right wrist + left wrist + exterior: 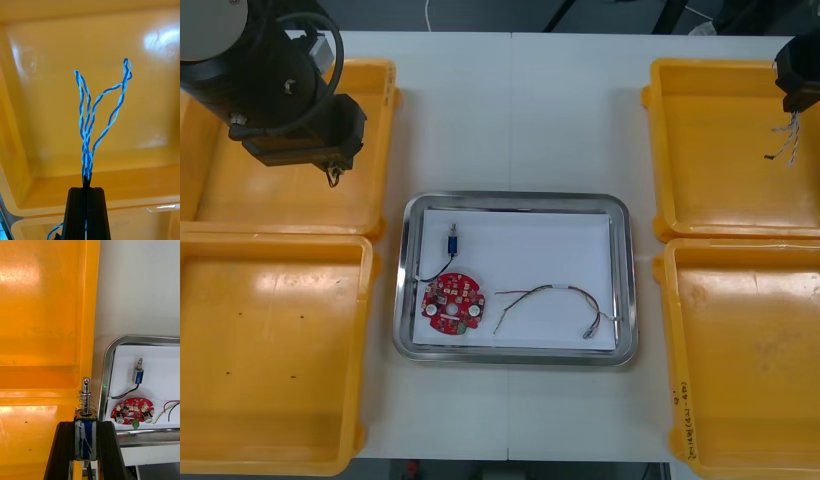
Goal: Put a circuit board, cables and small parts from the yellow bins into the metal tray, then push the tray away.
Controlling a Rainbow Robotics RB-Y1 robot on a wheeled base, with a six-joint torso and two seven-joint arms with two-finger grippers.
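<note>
So: left gripper clamped on a small metal part, long axis along the jaws; right gripper pinched shut on the blue-white cable. Left sits nearer the tray.

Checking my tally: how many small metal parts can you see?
2. One part lies in the metal tray beyond the red circuit board; the other part is clamped in the left end effector over the far left bin. That arm may hide more.

The tray between bins holds circuit board left of cable
</note>
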